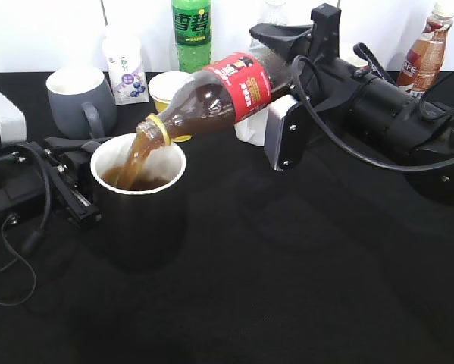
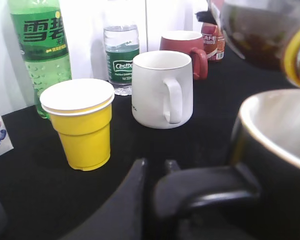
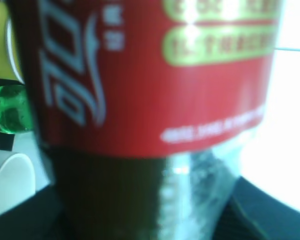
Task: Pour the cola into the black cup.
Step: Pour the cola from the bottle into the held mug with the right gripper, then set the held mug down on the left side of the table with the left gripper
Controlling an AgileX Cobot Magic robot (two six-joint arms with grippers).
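Observation:
The cola bottle with its red label is tipped mouth-down to the left, and brown liquid streams from its neck into the black cup, which holds some cola. My right gripper is shut on the bottle's lower body; the label fills the right wrist view. My left gripper is shut on the black cup's squarish handle, left of the cup. The bottle's neck hangs above the cup rim in the left wrist view.
A dark grey mug, a small blueberry carton, a yellow paper cup, a green soda bottle and a coffee bottle stand at the back. A white mug, a red mug and a water bottle stand behind.

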